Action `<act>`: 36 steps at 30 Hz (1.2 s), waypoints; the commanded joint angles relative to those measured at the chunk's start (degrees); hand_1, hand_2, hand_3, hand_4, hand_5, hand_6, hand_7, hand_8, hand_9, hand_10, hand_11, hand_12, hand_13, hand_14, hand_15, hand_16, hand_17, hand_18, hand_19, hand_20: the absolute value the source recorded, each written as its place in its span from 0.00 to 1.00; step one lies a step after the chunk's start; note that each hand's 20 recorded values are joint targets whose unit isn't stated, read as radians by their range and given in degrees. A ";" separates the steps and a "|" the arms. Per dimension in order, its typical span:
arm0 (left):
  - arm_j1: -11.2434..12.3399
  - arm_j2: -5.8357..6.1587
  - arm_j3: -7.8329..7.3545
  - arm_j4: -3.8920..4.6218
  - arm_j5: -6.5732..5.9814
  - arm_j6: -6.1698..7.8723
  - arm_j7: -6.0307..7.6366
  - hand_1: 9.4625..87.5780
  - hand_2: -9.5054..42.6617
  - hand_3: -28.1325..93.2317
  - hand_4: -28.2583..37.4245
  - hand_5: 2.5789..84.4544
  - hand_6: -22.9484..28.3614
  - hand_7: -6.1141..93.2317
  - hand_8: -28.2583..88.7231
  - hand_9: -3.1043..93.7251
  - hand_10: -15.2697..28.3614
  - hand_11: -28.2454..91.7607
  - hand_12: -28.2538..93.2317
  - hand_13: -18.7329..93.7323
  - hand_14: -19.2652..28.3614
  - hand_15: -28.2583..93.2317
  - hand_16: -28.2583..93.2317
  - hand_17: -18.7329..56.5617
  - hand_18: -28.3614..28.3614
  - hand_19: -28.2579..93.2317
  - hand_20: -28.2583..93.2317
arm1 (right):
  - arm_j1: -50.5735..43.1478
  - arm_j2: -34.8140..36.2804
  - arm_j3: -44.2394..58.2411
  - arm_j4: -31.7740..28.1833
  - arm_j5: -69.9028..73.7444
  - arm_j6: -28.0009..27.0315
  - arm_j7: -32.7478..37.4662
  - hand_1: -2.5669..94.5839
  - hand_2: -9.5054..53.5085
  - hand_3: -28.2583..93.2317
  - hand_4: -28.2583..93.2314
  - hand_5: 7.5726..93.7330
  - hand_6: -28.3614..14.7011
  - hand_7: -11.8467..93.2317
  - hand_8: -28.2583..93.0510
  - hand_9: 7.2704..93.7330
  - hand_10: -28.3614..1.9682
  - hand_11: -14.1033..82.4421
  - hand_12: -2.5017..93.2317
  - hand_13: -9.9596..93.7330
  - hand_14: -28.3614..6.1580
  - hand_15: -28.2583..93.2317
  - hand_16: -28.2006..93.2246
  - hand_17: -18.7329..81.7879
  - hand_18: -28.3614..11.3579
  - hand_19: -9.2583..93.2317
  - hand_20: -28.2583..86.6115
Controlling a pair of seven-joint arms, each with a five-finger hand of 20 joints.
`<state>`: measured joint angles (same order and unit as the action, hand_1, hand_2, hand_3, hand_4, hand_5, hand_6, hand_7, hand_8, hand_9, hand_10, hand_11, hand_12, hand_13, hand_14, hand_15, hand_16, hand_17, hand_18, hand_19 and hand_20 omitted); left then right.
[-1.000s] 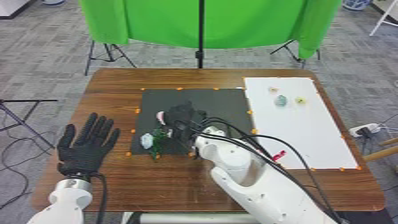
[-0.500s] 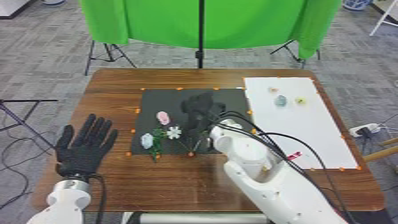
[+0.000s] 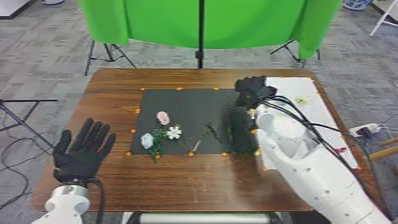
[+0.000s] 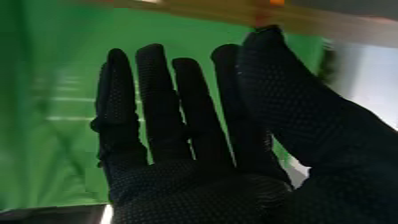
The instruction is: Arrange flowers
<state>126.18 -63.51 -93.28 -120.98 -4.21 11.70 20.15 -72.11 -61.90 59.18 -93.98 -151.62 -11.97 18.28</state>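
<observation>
Nearest, above the left part of the tabletop (image 3: 160,185), the left hand (image 3: 78,160) hovers with fingers straight and slightly spread, holding nothing; it is best kept there, clear of the bouquet.

Next comes the group on the dark mat (image 3: 182,100). A new stem should go down gently beside these, its end toward the near edge, so that no bloom gets dragged. The green foliage (image 3: 157,134) has its long axis running near to far, tail end nearest; the pale blue flower (image 3: 147,140) sits just left of it. The white flower (image 3: 174,132) has its head at the far left end, with the stem slanting nearer and rightward. To the right, a dark thin stem (image 3: 213,132) slants the same way; which end bears a bloom I cannot tell. Farther off, the pink flower (image 3: 163,118) is oval, long axis near to far, its far end tipped slightly left.

On the white board (image 3: 289,84), the yellow flower (image 3: 301,100) lies well beyond the right arm, its stem too faint to judge.

Farthest, the right hand (image 3: 253,89) is over the board's far left corner, fingers straight, pinching nothing. The step seems to be fetching another flower: come down low, then close thumb and fingers lightly on the stem, sparing the petals.
</observation>
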 commanded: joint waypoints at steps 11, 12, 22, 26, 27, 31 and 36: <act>1.00 -1.41 0.01 0.07 1.18 -0.10 -0.55 0.19 0.52 0.85 0.00 0.53 0.65 0.16 0.17 0.43 0.72 0.41 0.31 0.41 0.74 0.53 0.17 0.13 0.74 0.53 0.33 | -3.97 4.69 7.50 1.82 -0.05 -4.00 6.01 0.50 0.00 0.94 0.00 0.51 0.58 0.29 0.11 0.43 0.41 0.26 0.16 0.46 0.36 0.48 0.34 0.40 0.17 0.79 0.48; 0.92 -1.59 -0.08 0.21 1.33 -0.39 -0.91 0.19 0.52 0.85 0.00 0.53 0.65 0.16 0.17 0.43 0.72 0.41 0.31 0.41 0.74 0.53 0.17 0.13 0.74 0.53 0.33 | -3.72 4.54 7.38 2.62 -0.17 -3.79 6.45 0.50 0.00 0.93 0.00 0.51 0.58 0.28 0.11 0.43 0.41 0.26 0.16 0.47 0.37 0.48 0.34 0.40 0.17 0.79 0.48; 0.92 -2.00 -1.09 0.48 -0.07 -1.18 -1.28 0.19 0.53 0.85 0.00 0.53 0.65 0.16 0.17 0.43 0.72 0.41 0.31 0.41 0.74 0.53 0.17 0.13 0.74 0.53 0.33 | -2.17 3.60 5.68 7.00 0.99 -6.05 6.92 0.57 0.00 0.85 0.00 0.49 0.59 0.29 0.11 0.43 0.45 0.26 0.15 0.53 0.45 0.46 0.34 0.47 0.17 0.87 0.49; 0.86 -2.01 -0.65 0.61 -0.40 -1.25 -1.44 0.19 0.53 0.85 0.00 0.53 0.65 0.16 0.17 0.43 0.72 0.41 0.31 0.41 0.74 0.53 0.17 0.13 0.74 0.53 0.33 | -3.19 3.43 6.07 7.22 2.30 -5.14 6.59 0.61 0.00 0.84 0.00 0.54 0.63 0.29 0.11 0.54 0.50 0.28 0.16 0.63 0.51 0.51 0.35 0.49 0.18 0.93 0.53; 0.92 -1.98 -0.63 0.56 -0.48 -1.20 -1.34 0.19 0.53 0.85 0.00 0.53 0.65 0.16 0.17 0.43 0.72 0.41 0.31 0.41 0.74 0.53 0.17 0.13 0.74 0.53 0.33 | -3.36 3.41 6.09 7.30 2.17 -4.45 6.21 0.62 0.00 0.84 0.00 0.56 0.63 0.29 0.11 0.57 0.50 0.28 0.17 0.65 0.53 0.51 0.37 0.50 0.18 0.94 0.54; 0.89 -1.89 -0.73 0.58 -0.40 -1.16 -1.19 0.19 0.53 0.85 0.00 0.53 0.65 0.16 0.17 0.43 0.72 0.40 0.31 0.41 0.74 0.53 0.17 0.13 0.74 0.53 0.33 | -4.17 3.96 6.16 6.45 2.62 -1.35 5.97 0.71 0.00 0.79 0.00 0.61 0.63 0.28 0.12 0.65 0.54 0.32 0.19 0.72 0.67 0.49 0.50 0.52 0.23 0.96 0.59; 0.75 -1.80 -0.60 0.63 -0.45 -1.10 -1.14 0.19 0.53 0.85 0.00 0.53 0.65 0.16 0.17 0.43 0.72 0.40 0.31 0.41 0.74 0.53 0.17 0.13 0.74 0.53 0.33 | -4.77 5.39 5.64 2.39 3.57 2.02 5.05 0.72 0.00 0.80 0.00 0.65 0.64 0.29 0.12 0.72 0.55 0.31 0.28 0.74 0.68 0.51 0.52 0.53 0.26 0.95 0.62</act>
<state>126.25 -64.97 -94.28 -120.84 -4.34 10.81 19.38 -74.83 -58.21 65.63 -87.78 -148.91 -13.69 24.77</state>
